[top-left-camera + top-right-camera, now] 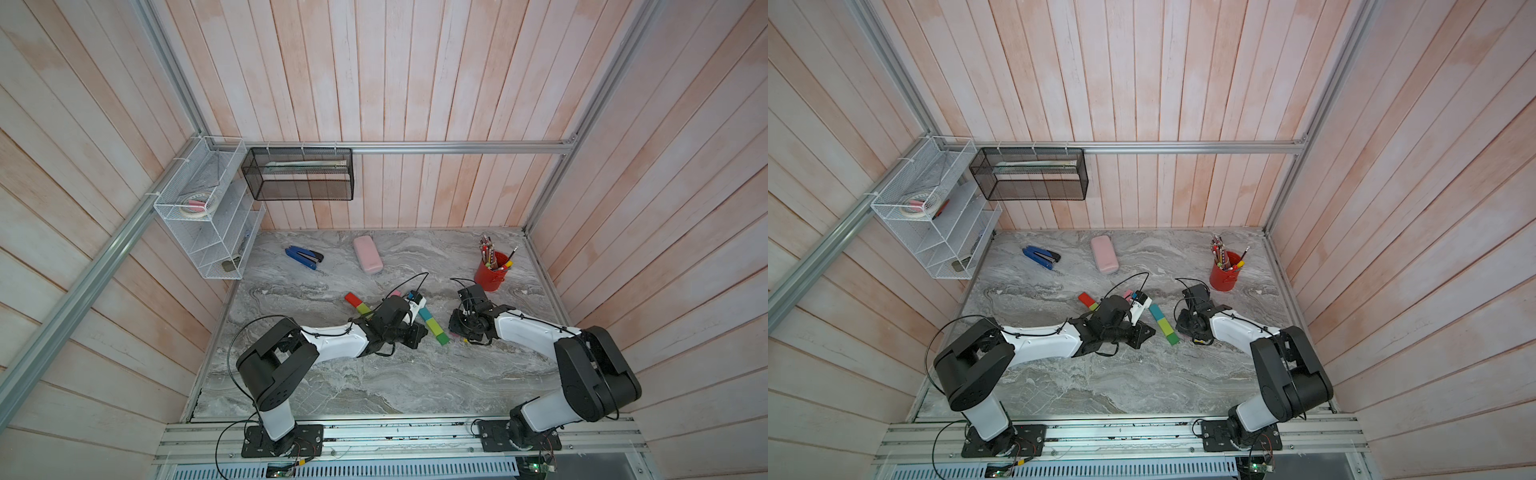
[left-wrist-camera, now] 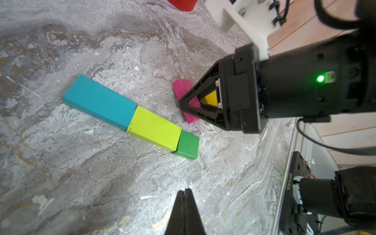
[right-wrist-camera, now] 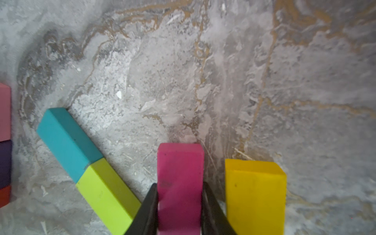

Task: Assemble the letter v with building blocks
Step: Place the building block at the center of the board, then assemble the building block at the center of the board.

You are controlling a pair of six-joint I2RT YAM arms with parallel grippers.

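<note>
A teal block (image 2: 99, 101), a lime block (image 2: 153, 131) and a green cube (image 2: 188, 145) lie end to end in a slanted row on the marble table (image 1: 374, 374). My right gripper (image 3: 180, 185) is shut on a magenta block (image 3: 180, 162) just right of that row, at table level. A yellow block (image 3: 255, 193) lies beside it. Pink (image 3: 4, 112), purple (image 3: 5, 162) and red (image 3: 4, 195) blocks form another row at the edge of the right wrist view. A red block (image 1: 353, 298) shows behind my left arm. My left gripper (image 2: 185, 190) is shut and empty near the green cube.
A red pencil cup (image 1: 490, 276) stands at the back right. A pale pink case (image 1: 368, 254) and a blue and black stapler (image 1: 304, 257) lie at the back. A white wire rack (image 1: 208, 216) and a black mesh basket (image 1: 299, 174) hang on the walls.
</note>
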